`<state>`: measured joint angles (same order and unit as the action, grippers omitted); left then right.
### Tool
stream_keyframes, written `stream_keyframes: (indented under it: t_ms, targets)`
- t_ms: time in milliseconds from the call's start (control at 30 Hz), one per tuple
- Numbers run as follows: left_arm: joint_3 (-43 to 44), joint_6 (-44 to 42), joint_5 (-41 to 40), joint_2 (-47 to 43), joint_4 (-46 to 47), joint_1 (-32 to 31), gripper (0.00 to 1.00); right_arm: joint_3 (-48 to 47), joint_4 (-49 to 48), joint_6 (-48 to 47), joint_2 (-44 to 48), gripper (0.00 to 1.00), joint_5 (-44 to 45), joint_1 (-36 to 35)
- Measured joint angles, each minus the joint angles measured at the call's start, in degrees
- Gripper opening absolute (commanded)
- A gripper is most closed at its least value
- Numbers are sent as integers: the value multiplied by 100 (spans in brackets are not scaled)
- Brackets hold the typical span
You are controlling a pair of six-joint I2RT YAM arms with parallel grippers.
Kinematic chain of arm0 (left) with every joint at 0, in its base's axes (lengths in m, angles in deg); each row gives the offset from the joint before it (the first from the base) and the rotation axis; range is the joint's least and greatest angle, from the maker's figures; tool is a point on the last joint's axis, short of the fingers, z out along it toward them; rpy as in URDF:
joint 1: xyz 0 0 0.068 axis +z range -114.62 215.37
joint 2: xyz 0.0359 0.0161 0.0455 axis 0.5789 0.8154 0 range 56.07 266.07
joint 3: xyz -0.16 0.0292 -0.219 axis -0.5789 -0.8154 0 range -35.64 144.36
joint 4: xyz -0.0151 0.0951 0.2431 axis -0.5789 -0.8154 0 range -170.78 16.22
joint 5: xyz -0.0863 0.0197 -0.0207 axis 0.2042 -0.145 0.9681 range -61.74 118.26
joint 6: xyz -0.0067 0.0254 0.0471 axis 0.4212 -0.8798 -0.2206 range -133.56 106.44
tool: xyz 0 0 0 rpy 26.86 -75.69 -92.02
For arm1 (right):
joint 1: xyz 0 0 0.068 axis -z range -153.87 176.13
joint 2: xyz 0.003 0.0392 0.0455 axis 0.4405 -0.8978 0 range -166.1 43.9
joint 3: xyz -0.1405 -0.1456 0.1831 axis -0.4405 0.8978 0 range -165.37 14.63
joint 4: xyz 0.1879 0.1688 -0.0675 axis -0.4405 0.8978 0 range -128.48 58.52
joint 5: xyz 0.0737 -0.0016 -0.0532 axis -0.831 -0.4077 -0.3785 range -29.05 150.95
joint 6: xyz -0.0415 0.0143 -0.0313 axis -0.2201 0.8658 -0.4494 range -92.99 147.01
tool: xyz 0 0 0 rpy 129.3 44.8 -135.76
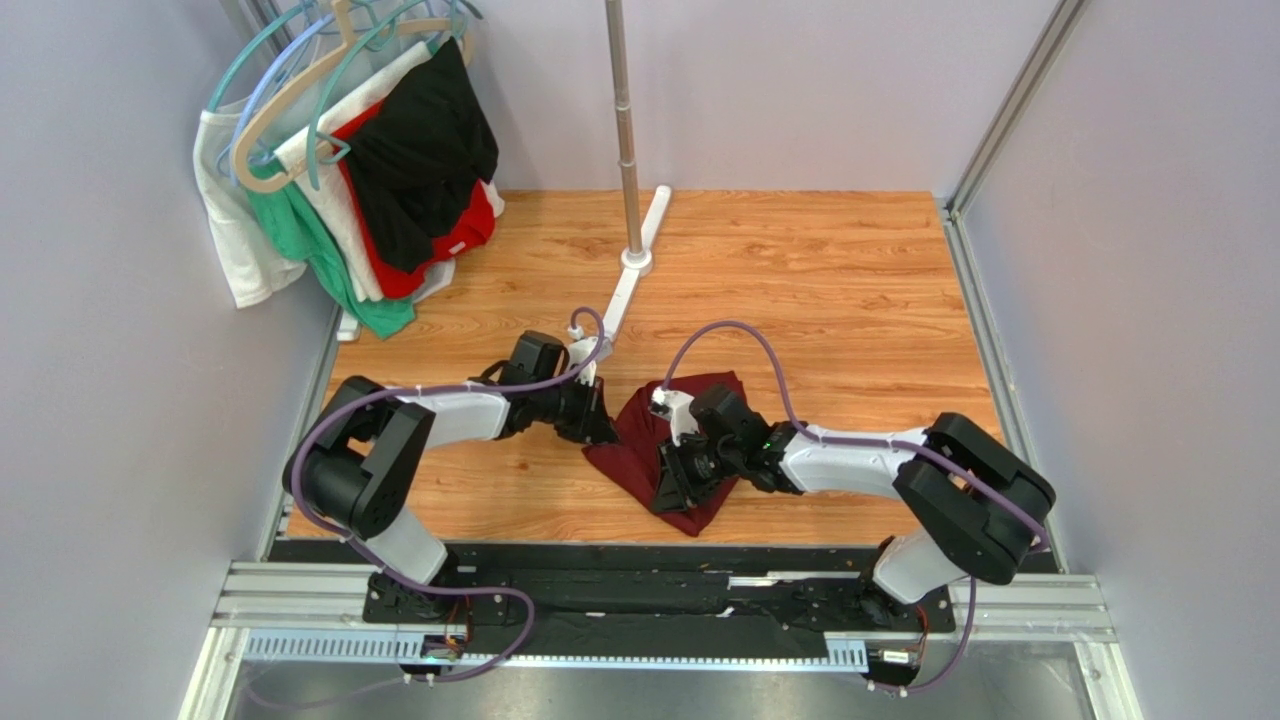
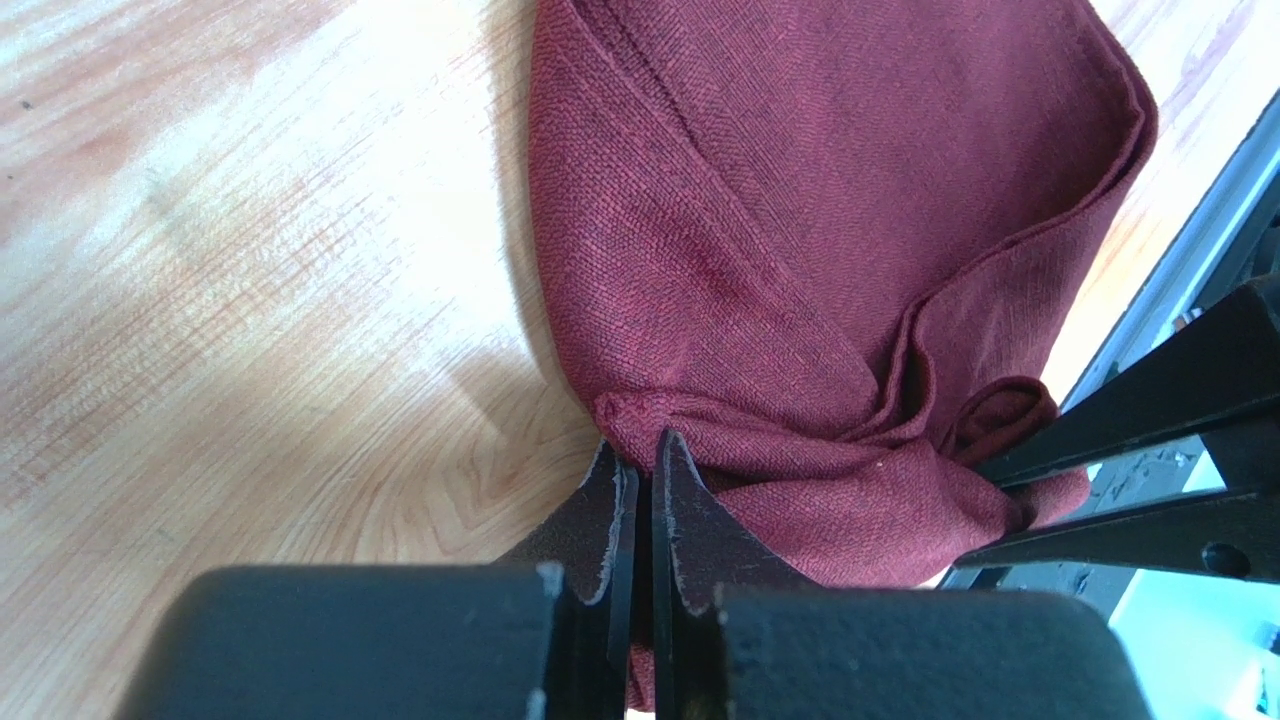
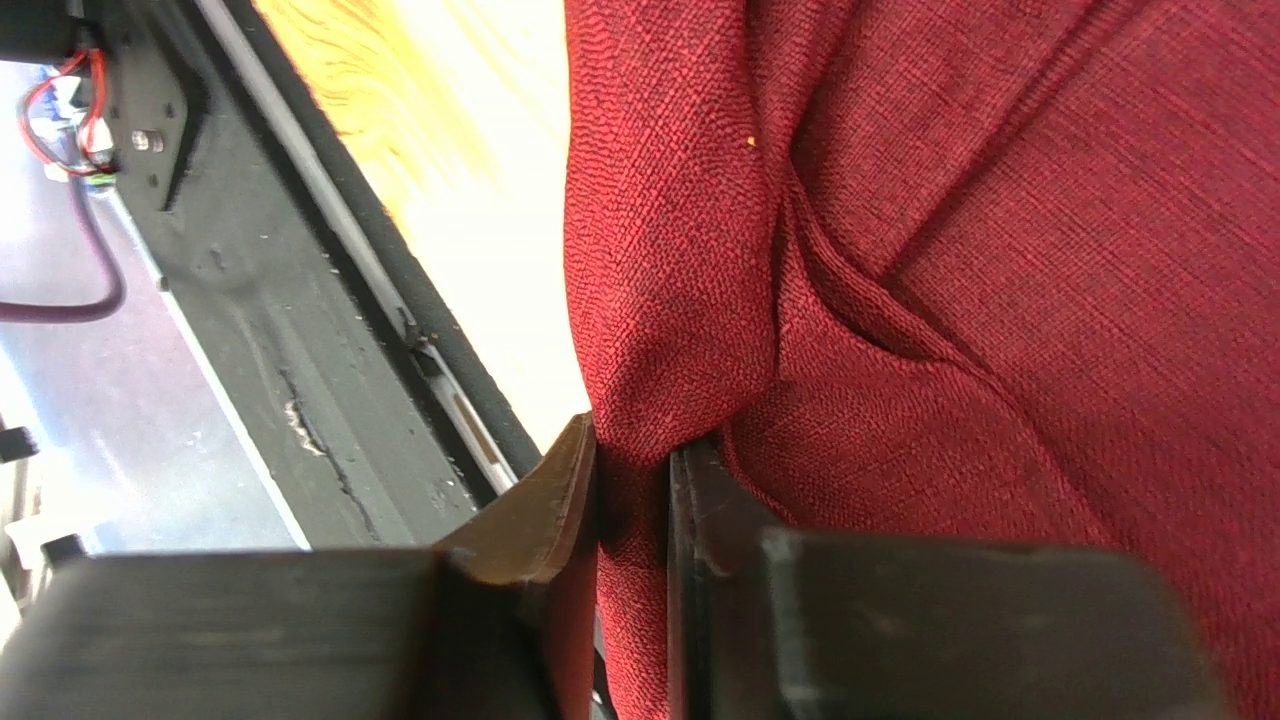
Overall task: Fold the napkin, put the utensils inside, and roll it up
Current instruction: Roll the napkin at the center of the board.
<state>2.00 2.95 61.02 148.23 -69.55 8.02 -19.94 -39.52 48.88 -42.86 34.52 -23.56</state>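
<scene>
The dark maroon napkin (image 1: 658, 440) lies bunched on the wooden table (image 1: 842, 285) between the two arms. My left gripper (image 1: 597, 428) is shut on the napkin's left corner, and in the left wrist view its jaws (image 2: 639, 458) pinch the hemmed tip of the napkin (image 2: 827, 225). My right gripper (image 1: 670, 489) is slightly open around a fold at the napkin's near edge. In the right wrist view the napkin (image 3: 977, 300) runs down between its jaws (image 3: 633, 450). The right fingers (image 2: 1157, 428) show at the right edge of the left wrist view. The utensils are out of view.
Garments on hangers (image 1: 361, 150) hang at the back left by the wall. A metal pole (image 1: 622, 105) rises from a white base (image 1: 639, 248) at the back. The black mounting rail (image 1: 646, 578) runs along the table's near edge, close to the right gripper.
</scene>
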Motion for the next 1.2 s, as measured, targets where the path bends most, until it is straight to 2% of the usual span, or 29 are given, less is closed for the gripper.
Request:
stream_keyframes:
  t_ms: [33,200,233,333,533,667,1000,1200]
  targets:
    - [13,2,-7,0,-24,-2,0,-2,46,-11,33,31,46,0]
    - [153,13,-90,22,-337,-44,0,-7,717,-118,452,44,501,2]
    - [166,17,-87,37,-358,-42,0,-9,863,-138,549,51,570,2]
    - [229,22,-83,76,-431,-42,0,-101,1478,-240,868,56,811,2]
    - [260,33,-66,96,-472,-37,0,-688,2374,-422,1095,61,1187,-131]
    - [280,35,-68,105,-505,-37,0,-1193,2697,-485,1115,61,1700,-662]
    - [393,66,20,214,-577,-35,0,-1397,2621,-514,767,61,3698,-1773]
    - [448,79,24,251,-638,-35,0,-1307,2291,-728,267,62,4369,-2221]
